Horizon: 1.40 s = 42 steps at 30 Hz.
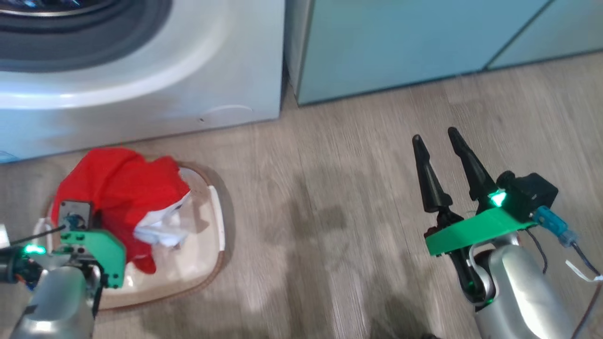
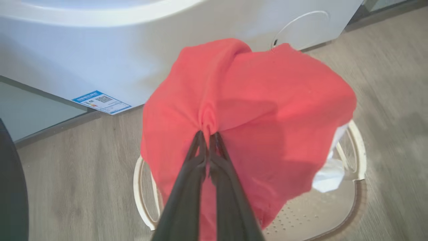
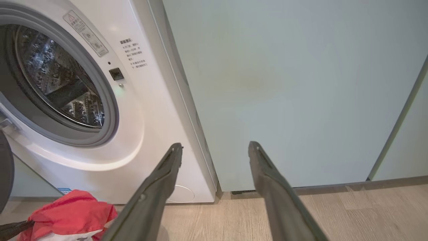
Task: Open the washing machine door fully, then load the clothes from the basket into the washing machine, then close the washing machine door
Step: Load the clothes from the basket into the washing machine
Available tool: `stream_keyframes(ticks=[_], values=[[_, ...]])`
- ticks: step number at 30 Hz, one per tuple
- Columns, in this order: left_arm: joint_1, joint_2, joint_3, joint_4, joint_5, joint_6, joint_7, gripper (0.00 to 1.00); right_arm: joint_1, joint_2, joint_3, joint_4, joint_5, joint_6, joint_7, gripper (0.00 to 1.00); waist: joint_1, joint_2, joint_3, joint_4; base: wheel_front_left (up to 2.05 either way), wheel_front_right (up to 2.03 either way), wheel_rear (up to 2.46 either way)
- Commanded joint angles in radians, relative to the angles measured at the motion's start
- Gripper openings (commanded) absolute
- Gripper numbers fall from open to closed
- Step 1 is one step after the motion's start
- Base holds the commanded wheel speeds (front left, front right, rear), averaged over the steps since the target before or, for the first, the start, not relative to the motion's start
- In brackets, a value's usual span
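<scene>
The red garment point(image 2: 247, 110) hangs bunched from my left gripper point(image 2: 208, 134), which is shut on a pinch of its fabric just above the basket point(image 2: 357, 150). In the head view the garment point(image 1: 118, 188) drapes over the basket's far left part point(image 1: 214, 221), my left fingers hidden by the gripper's own mount. The washing machine point(image 3: 147, 110) stands open, its metal drum point(image 3: 57, 83) exposed. A dark curved edge of the door point(image 3: 5, 174) shows at the left. My right gripper point(image 1: 434, 136) is open over bare floor, well right of the basket, holding nothing.
A crumpled white part hangs with the garment over the basket. Pale teal cabinets point(image 1: 400, 42) stand right of the machine. A blue label point(image 2: 101, 102) and a round flap point(image 2: 301, 26) sit low on the machine's front. Wood floor point(image 1: 330, 212) spreads between the grippers.
</scene>
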Motion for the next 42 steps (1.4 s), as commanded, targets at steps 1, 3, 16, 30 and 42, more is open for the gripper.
stream_keyframes(ticks=[1, 3, 16, 30, 42], values=[[0.018, 0.027, 0.038, -0.052, -0.007, 0.006, -0.014, 0.0, 0.009, -0.002, 0.016, -0.023, -0.011, 0.0, -0.009, 1.0, 0.0001, -0.0001, -0.049, 0.029, 0.0, 0.0, 0.0], [0.036, 0.017, 0.045, -0.093, -0.006, 0.011, -0.014, 0.0, 0.017, -0.002, 0.017, -0.02, -0.015, 0.0, -0.009, 1.0, 0.0001, -0.0001, -0.067, 0.035, 0.0, 0.0, 0.0], [0.162, -0.065, 0.093, -0.341, 0.013, 0.029, -0.014, 0.0, 0.066, -0.002, 0.006, 0.001, -0.029, 0.0, -0.009, 1.0, 0.0001, -0.0001, -0.18, 0.062, 0.0, 0.0, 0.0], [0.393, -0.182, 0.159, -0.727, 0.018, 0.023, -0.014, 0.0, 0.134, -0.002, -0.012, 0.01, -0.051, 0.0, -0.009, 1.0, 0.0001, -0.0001, -0.315, 0.089, 0.0, 0.0, 0.0], [0.507, -0.237, 0.207, -0.929, -0.011, -0.032, -0.014, 0.0, 0.157, -0.002, -0.022, 0.004, -0.056, 0.0, -0.009, 1.0, 0.0001, -0.0001, -0.35, 0.102, 0.0, 0.0, 0.0]])
